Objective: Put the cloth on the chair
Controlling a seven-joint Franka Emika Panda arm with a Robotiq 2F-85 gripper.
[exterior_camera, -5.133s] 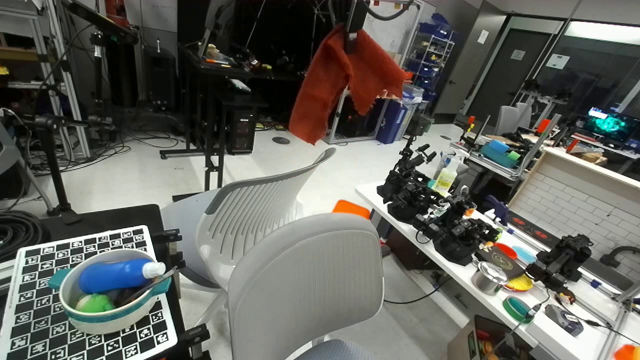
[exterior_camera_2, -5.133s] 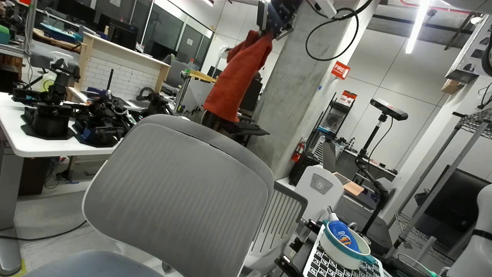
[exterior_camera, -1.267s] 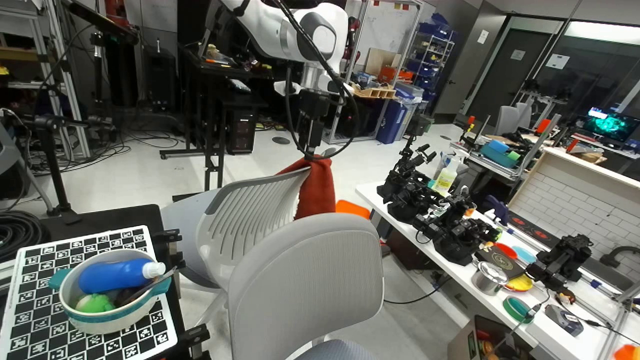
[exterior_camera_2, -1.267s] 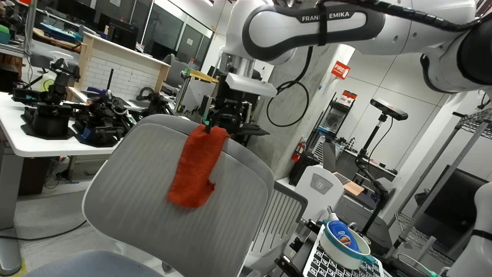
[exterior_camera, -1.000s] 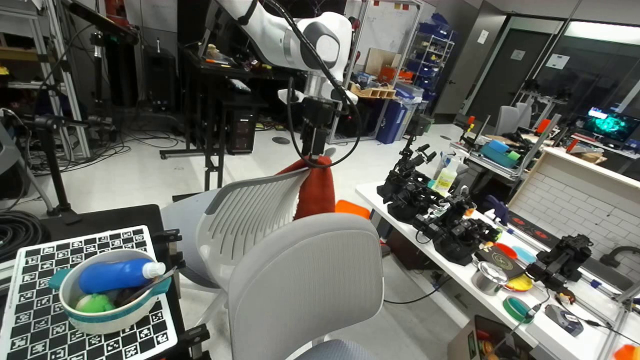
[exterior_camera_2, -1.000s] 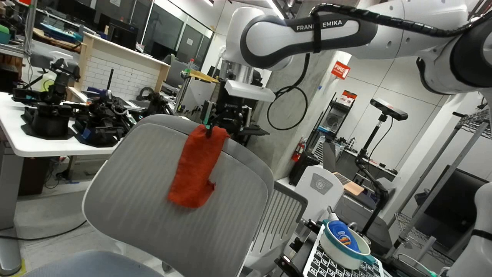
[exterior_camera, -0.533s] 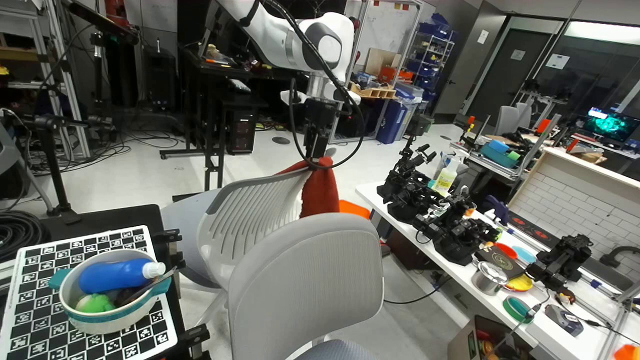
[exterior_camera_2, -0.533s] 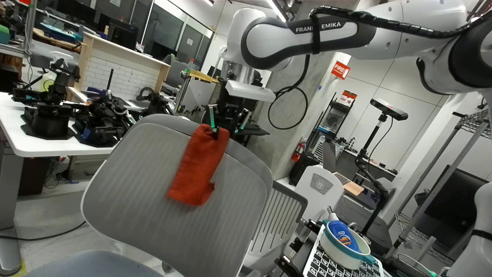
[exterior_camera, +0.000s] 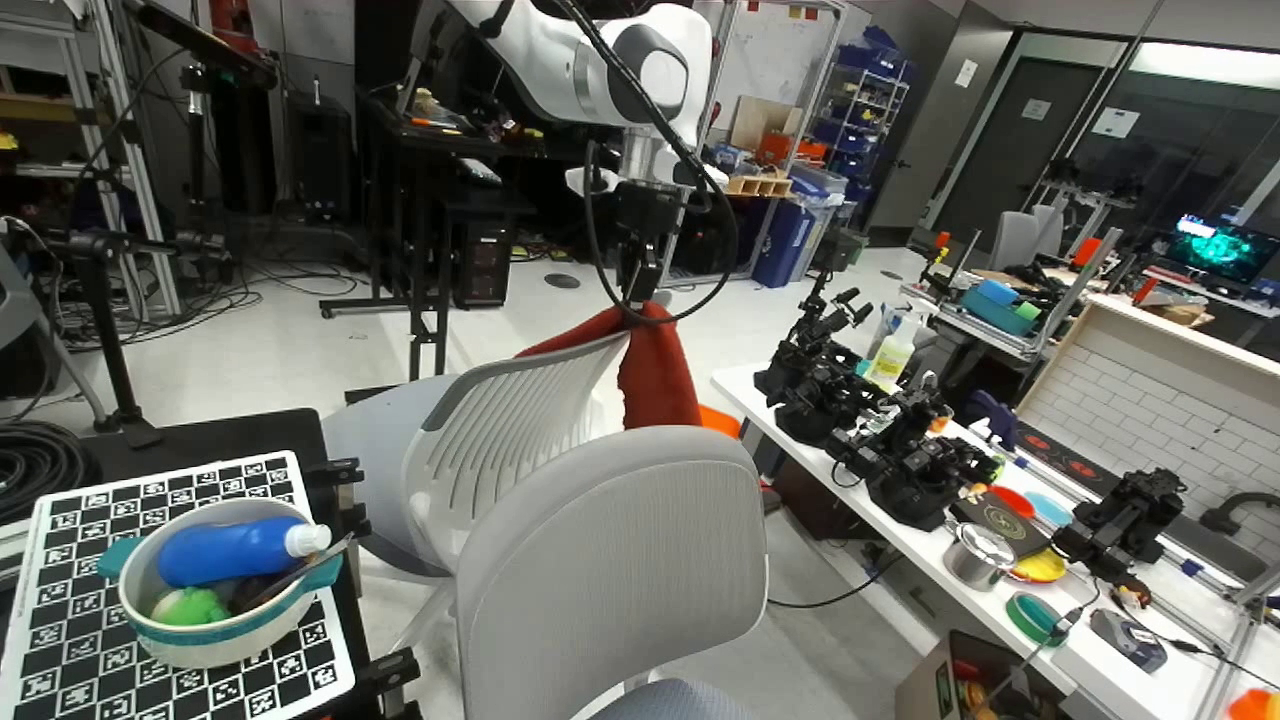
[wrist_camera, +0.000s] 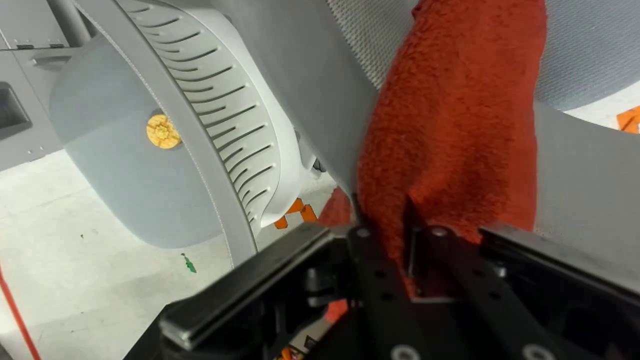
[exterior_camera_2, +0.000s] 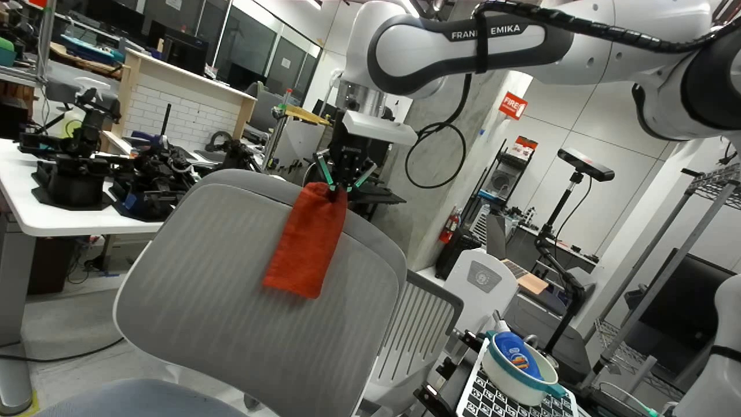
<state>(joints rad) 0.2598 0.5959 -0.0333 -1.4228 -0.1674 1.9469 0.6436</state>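
Cloth (exterior_camera_2: pixel 304 246), red and fuzzy, is hanging over the top edge of a gray chair (exterior_camera_2: pixel 237 272). One long flap is lying down the front of the chair's back. In an exterior view, red is showing on both sides of the top edge, and the cloth is poking up like a little tent where it is being held. The black pincer (exterior_camera_2: pixel 341 188) is doing the holding: its two sides are sitting close together and pinching a bunch of the cloth. In the wrist view, red is showing between those sides, but the very tips are hard to make out. A big white robot arm (exterior_camera_2: pixel 463 58) is hanging over the chair.

A second chair (exterior_camera: pixel 620 570), gray too, is standing right beside it. On a black table (exterior_camera: pixel 250 437), a pot (exterior_camera: pixel 225 648) with blue-green handles is sitting on a black-and-white board (exterior_camera: pixel 75 640). A blue bottle (exterior_camera: pixel 225 552) is lying in the pot near a green thing (exterior_camera: pixel 195 606). Black machines (exterior_camera_2: pixel 72 188) are standing on a white table (exterior_camera_2: pixel 75 223).
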